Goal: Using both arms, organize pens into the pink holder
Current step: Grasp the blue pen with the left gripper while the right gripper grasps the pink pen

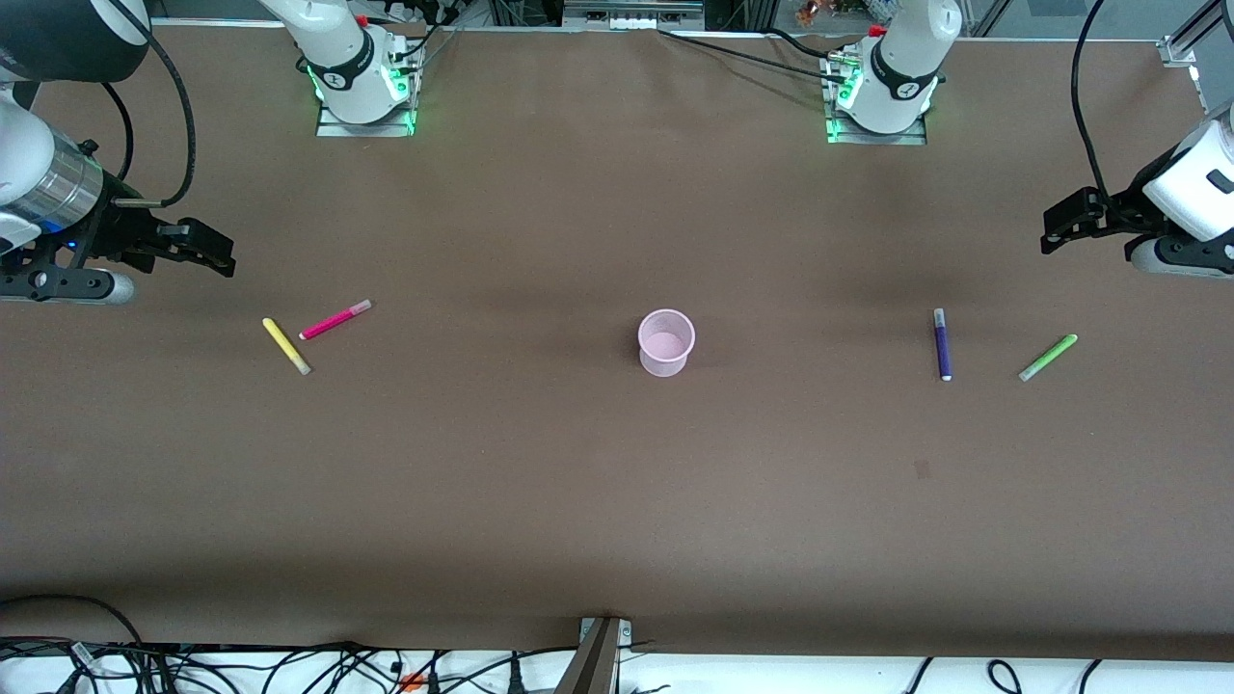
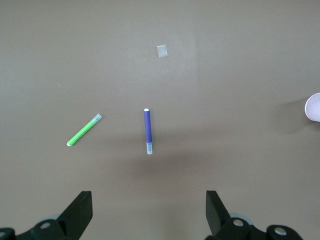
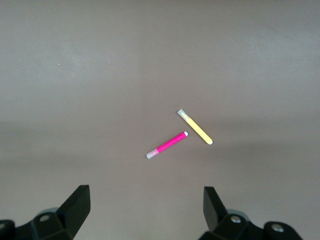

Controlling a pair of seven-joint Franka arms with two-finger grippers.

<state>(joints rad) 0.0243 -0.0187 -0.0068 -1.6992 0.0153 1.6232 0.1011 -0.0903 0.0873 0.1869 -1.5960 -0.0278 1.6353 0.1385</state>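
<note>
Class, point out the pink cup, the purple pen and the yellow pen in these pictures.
pink cup (image 1: pixel 665 359): front view, outer wall under the rim.
purple pen (image 2: pixel 147 125): left wrist view, middle of the barrel.
yellow pen (image 3: pixel 198 130): right wrist view, middle of the barrel.

Pink holder (image 2: pixel 314 107) cut by left wrist view's edge, only sliver of rim showing. Both arms cut by front view's edges. Small pale square (image 2: pixel 162 51) on bench: too small to identify.

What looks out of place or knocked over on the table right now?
Nothing stands out. The pink holder stands upright and empty mid-table; the yellow pen, magenta pen, purple pen and green pen lie flat, unbroken. One small pale scrap lies near the purple pen.
</note>
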